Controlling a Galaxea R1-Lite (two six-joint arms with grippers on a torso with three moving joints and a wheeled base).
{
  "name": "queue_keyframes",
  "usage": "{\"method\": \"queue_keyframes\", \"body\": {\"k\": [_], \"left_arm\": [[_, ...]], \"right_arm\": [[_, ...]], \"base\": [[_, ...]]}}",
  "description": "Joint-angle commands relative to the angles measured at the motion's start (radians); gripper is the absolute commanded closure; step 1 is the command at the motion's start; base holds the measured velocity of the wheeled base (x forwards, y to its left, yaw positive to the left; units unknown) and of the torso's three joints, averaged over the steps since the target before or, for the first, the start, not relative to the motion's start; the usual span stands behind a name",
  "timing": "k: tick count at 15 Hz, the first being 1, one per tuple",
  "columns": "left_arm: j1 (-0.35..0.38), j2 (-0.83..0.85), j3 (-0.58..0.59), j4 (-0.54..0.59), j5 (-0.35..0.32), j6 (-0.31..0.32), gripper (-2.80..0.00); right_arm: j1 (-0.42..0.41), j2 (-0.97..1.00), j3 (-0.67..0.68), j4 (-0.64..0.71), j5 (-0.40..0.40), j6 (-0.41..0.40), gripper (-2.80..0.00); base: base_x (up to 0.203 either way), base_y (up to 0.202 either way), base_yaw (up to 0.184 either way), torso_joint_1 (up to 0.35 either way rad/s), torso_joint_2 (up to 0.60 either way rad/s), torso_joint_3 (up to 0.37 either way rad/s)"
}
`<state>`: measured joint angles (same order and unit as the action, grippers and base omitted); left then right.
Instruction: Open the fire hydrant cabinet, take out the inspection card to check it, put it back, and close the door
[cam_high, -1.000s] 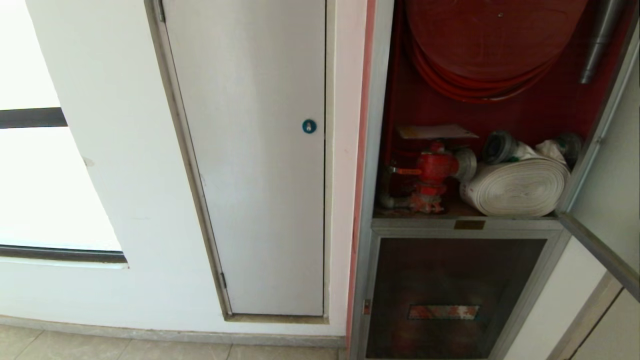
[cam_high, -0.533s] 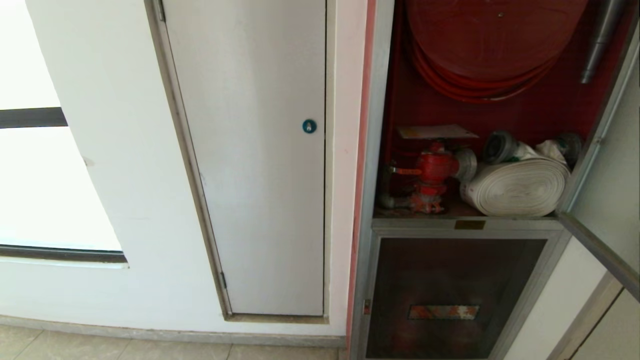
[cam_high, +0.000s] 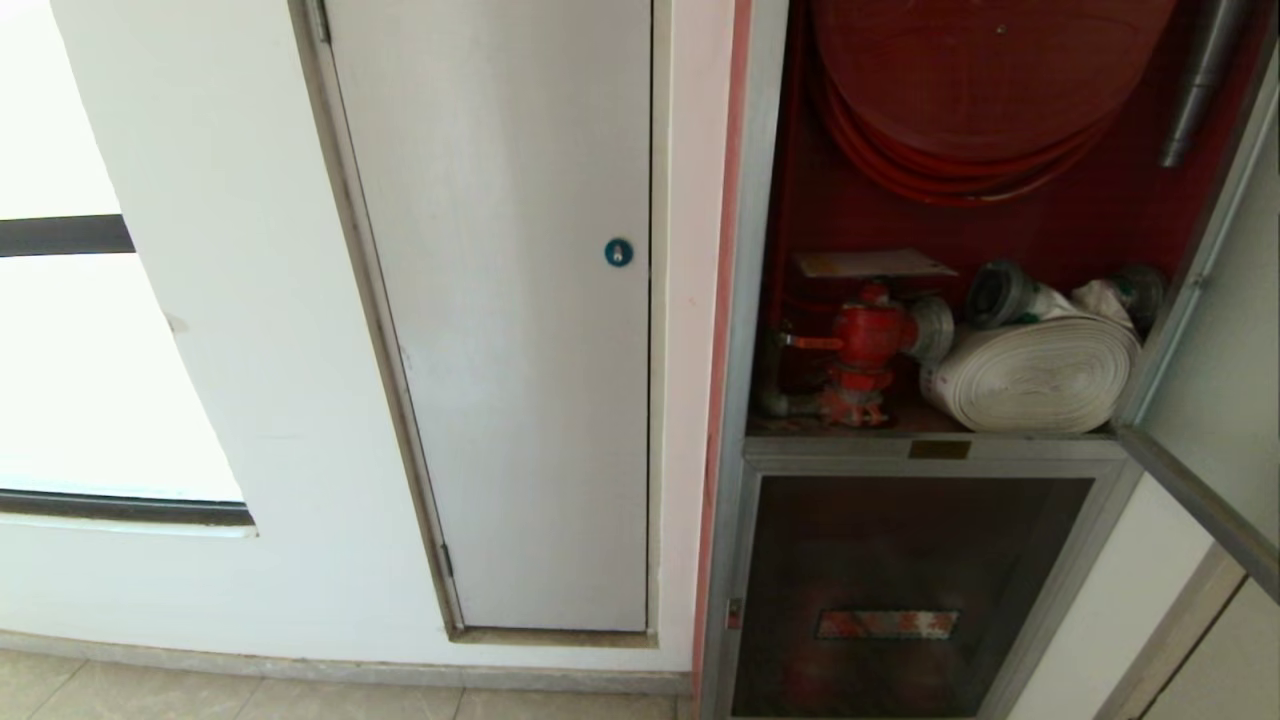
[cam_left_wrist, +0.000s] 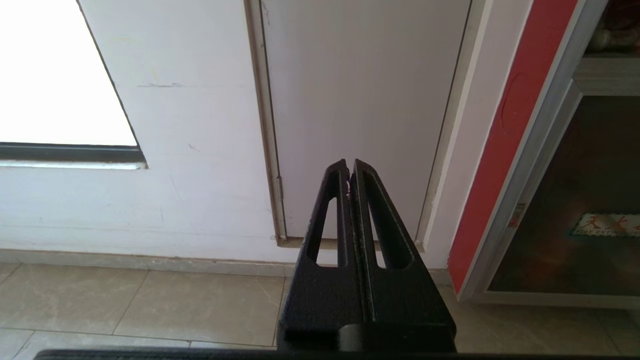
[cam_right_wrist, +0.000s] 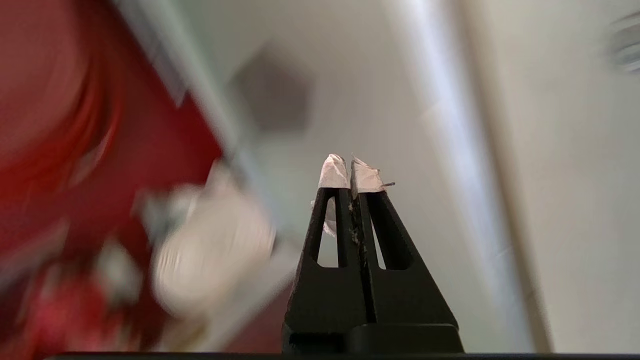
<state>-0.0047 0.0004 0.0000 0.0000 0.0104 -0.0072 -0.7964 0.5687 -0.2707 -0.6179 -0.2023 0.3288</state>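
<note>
cabinet interior lies exposed: the fire hydrant cabinet (cam_high: 790, 400) stands with the door (cam_high: 1215, 400) swung out to the right, and the inspection card (cam_high: 872, 264) lies flat on top of the red valve (cam_high: 868, 345), beside the white rolled hose (cam_high: 1030, 375). the right claw (cam_right_wrist: 349, 172) is pinched closed and empty, aimed toward the door's pale inner side. the left claw (cam_left_wrist: 349, 167) is closed too, low before the plain white door (cam_left_wrist: 360, 100).
</note>
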Motion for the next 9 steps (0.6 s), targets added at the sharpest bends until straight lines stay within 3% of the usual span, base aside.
{"method": "queue_keyframes", "body": {"k": [1, 5, 9], "left_arm": [[0.0, 0.0, 0.0, 0.0, 0.0, 0.0, 0.0], [0.0, 0.001, 0.0, 0.0, 0.0, 0.0, 0.0], [0.0, 0.001, 0.0, 0.0, 0.0, 0.0, 0.0]], "right_arm": [[-0.127, 0.042, 0.081, -0.211, 0.007, 0.048, 0.0], [-0.262, 0.181, 0.148, -0.511, 0.01, 0.114, 0.0], [-0.324, 0.339, 0.149, -0.591, 0.009, 0.16, 0.0]], "base": [[0.0, 0.0, 0.0, 0.0, 0.0, 0.0], [0.0, 0.0, 0.0, 0.0, 0.0, 0.0], [0.0, 0.0, 0.0, 0.0, 0.0, 0.0]]}}
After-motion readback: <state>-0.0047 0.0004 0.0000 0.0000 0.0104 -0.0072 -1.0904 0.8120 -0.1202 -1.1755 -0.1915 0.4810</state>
